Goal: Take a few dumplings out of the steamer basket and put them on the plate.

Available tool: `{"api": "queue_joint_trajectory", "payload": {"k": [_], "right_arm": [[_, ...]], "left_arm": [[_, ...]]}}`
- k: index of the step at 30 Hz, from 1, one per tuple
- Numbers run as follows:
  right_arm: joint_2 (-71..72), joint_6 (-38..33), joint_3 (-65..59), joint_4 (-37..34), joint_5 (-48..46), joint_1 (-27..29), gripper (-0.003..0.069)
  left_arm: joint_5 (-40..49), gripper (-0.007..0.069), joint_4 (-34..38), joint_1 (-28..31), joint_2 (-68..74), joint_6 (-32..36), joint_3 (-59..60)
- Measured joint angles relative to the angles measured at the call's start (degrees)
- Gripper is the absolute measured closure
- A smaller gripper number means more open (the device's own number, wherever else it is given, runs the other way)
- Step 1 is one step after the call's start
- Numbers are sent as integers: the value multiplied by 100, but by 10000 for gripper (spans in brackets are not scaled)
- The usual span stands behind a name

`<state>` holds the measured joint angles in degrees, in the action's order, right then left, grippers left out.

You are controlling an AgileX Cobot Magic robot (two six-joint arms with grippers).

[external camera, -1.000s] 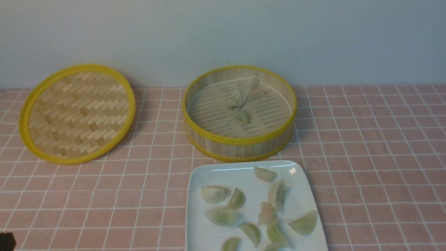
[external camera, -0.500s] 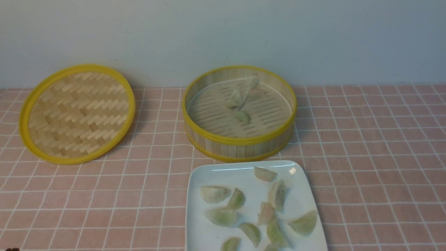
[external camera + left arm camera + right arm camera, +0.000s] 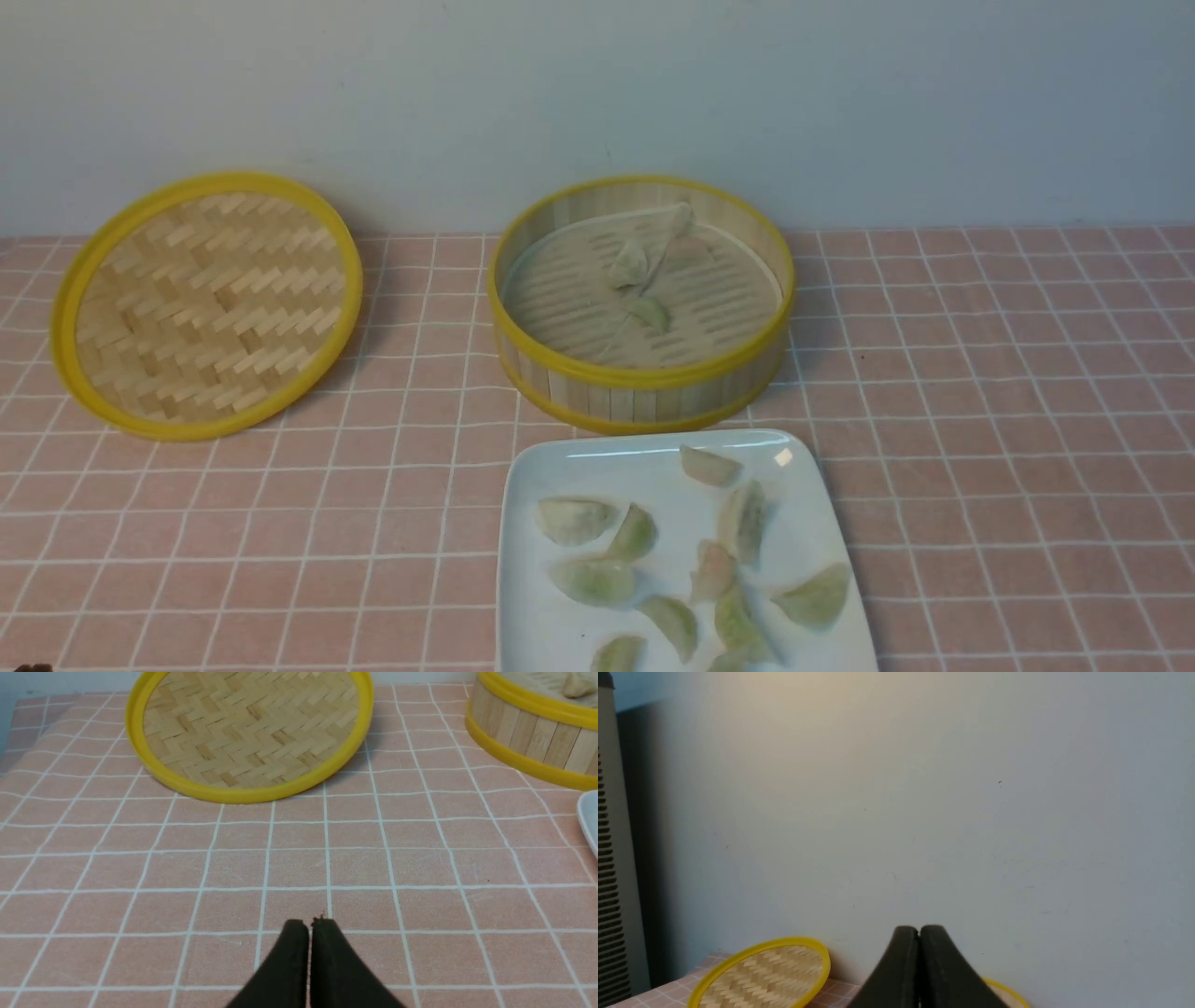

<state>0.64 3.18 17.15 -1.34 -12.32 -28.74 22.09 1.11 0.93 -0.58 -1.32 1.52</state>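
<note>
The steamer basket stands at the back middle of the table, with two pale green dumplings and a crumpled liner on its slatted floor. In front of it lies the white plate, holding several dumplings. My left gripper is shut and empty, low over the cloth near the front left, well short of the basket and the plate's edge. My right gripper is shut and empty too, raised and facing the wall, with a sliver of basket rim behind it. It is out of the front view.
The flat woven lid with a yellow rim leans at the back left, near the wall; the lid is ahead of my left gripper. A pink checked cloth covers the table. A grey slatted unit stands at the far left.
The dark tip of my left gripper at the front view's bottom-left corner has sunk almost out of the frame. Basket, plate and dumplings have not moved.
</note>
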Motion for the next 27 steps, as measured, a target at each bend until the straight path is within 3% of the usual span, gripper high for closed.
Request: {"api": "queue_joint_trajectory", "payload": {"k": [2,6,9,13,16,27], "right_arm": [[0,0,-11,29,-56,37,673],[0,-5,-264,34,-183,676,673],[0,-5,-877,40,-323,1681,673],[0,-5,-1723,47,-471,2437,673],[0,-5,-1861,52,-873,2593,673],[0,-5,-1850,70,-964,2605,673]], "left_arm": [[0,631,0,0,0,0,0],[0,631,0,0,0,0,0],[0,631,0,0,0,0,0],[0,631,0,0,0,0,0],[0,631,0,0,0,0,0],[0,631,0,0,0,0,0]]}}
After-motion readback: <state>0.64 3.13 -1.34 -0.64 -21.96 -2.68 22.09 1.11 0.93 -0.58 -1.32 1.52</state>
